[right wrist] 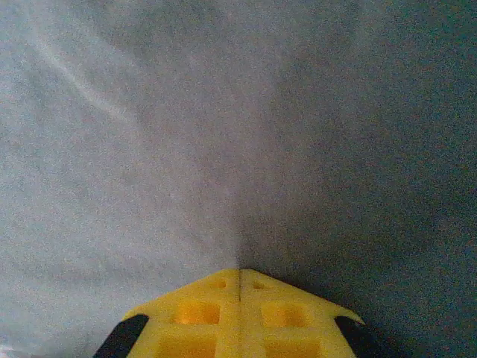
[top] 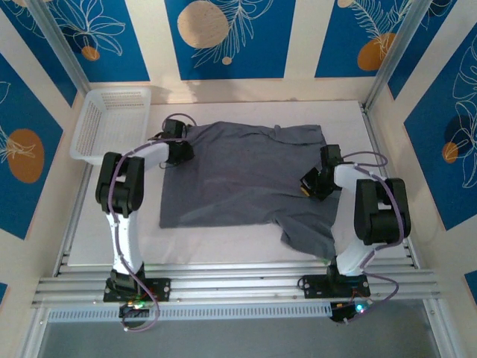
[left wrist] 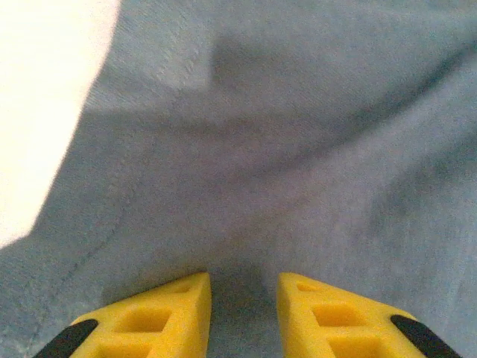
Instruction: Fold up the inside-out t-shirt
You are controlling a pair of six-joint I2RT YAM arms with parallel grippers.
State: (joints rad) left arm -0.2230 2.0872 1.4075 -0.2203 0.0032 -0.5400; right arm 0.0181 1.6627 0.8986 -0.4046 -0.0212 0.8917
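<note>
The inside-out t-shirt (top: 238, 175) lies spread across the middle of the counter (top: 223, 246). The left claw (left wrist: 244, 277), jaws slightly parted, sits on its far-left corner; the right claw (right wrist: 238, 272), clenched, is over its right side

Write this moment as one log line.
t-shirt: spread out, unfolded | left gripper: jaws apart, shirt's left edge | right gripper: jaws shut, shirt's right side

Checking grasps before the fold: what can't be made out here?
- Left wrist view: left fingers are cut off by the bottom edge; the shirt is blurred.
- Right wrist view: right fingers meet; whether shirt lies between them can't be told.
- Top view: any pinch is too small and shadowed to see.
- Top view: right arm covers the shirt's near-right edge.
</note>
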